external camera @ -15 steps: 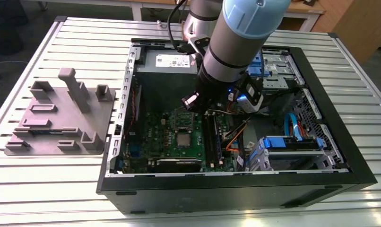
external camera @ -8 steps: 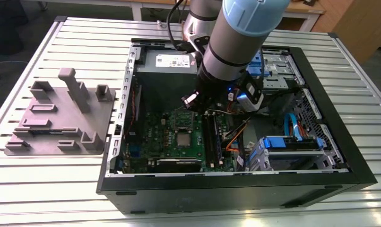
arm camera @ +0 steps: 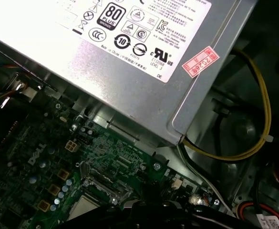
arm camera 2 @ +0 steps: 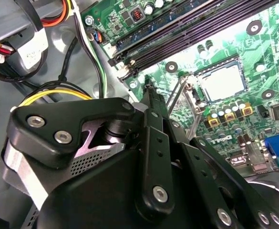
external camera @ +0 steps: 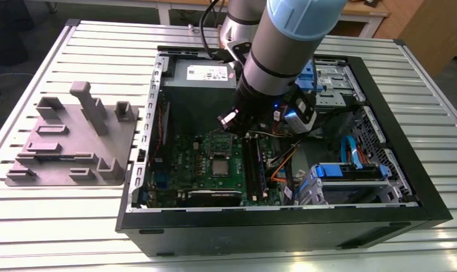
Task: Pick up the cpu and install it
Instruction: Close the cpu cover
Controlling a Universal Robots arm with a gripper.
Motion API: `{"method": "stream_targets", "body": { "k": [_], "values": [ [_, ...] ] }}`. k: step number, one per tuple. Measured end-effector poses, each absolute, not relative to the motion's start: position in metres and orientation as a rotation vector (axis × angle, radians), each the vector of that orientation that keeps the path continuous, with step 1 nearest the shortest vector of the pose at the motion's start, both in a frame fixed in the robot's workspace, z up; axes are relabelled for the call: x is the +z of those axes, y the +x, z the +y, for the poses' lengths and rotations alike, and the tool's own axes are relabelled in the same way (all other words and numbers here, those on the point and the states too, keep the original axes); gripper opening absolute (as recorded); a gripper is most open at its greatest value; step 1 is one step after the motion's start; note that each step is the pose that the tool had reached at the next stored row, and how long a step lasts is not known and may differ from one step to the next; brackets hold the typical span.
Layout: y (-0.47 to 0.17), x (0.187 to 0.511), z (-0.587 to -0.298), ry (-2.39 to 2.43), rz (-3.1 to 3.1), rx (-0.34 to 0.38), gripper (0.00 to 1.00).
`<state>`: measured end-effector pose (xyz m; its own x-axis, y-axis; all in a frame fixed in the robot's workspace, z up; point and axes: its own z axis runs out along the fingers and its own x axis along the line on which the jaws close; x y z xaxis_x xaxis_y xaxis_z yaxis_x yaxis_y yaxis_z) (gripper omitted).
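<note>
Counter (external camera: 440,113): ribbed pale metal, carrying the open black computer case (external camera: 289,226).
Board: green motherboard (external camera: 206,164) lying flat inside the case.
End effector (arm camera 2: 151,102): black, above the board; clenched shut.
Cpu (arm camera 2: 223,82): small silvery-grey square, seated in the socket frame.
Advice: descend squarely, avoiding nearby cables.

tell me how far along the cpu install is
Looks mostly done: the cpu already lies flat in the socket on the green motherboard. The gripper is off to the side of it, carrying nothing that shows. Left: the socket's metal frame stands open, not closed over the chip.
</note>
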<state>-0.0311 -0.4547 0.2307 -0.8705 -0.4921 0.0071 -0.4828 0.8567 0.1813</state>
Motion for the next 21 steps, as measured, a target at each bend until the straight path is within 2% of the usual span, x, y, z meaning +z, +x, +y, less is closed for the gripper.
{"method": "stream_targets", "body": {
  "k": [21],
  "values": [
    [-0.0326, 0.2364, -0.4543, 0.781, -2.975, -0.25, 0.11]
  ]
}}
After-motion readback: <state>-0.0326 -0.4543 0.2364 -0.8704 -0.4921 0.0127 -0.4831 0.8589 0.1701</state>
